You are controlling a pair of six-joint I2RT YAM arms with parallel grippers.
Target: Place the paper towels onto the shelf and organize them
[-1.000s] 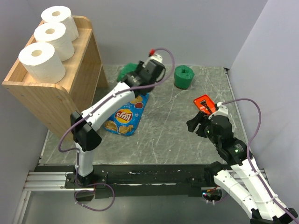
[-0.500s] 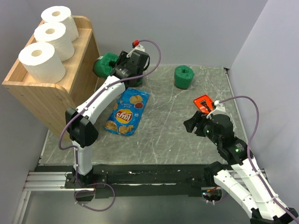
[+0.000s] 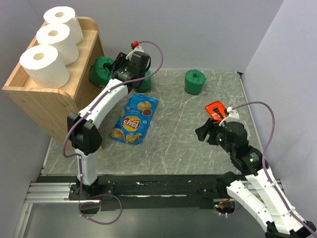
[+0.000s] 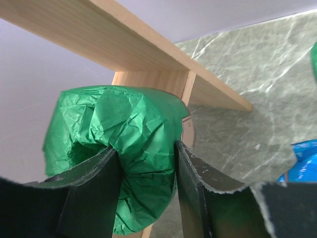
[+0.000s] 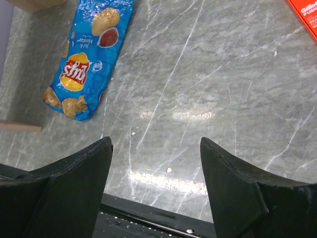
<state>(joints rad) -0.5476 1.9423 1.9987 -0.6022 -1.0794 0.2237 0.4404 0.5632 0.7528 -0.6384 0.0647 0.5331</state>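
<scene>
Three white paper towels (image 3: 44, 64) (image 3: 57, 39) (image 3: 62, 19) stand in a row on the wooden shelf's (image 3: 47, 101) top tray. My left gripper (image 3: 115, 70) (image 4: 143, 148) is shut on a dark green roll (image 3: 101, 69) (image 4: 129, 124), held against the shelf's side just under a wooden tier (image 4: 148, 47). A second green roll (image 3: 145, 84) peeks out behind that wrist. Another green roll (image 3: 194, 81) stands at the back of the table. My right gripper (image 3: 204, 131) (image 5: 156, 144) hovers open over bare table at the right, nothing between its fingers.
A blue chip bag (image 3: 133, 119) (image 5: 86, 54) lies flat on the grey marbled table (image 3: 173, 139), left of centre. A small red-orange box (image 3: 216, 109) (image 5: 304, 15) lies just beyond the right gripper. Grey walls close in the back and right.
My left arm has swung left with the green roll, from the table's back middle to the shelf's side. The right arm has barely shifted.
</scene>
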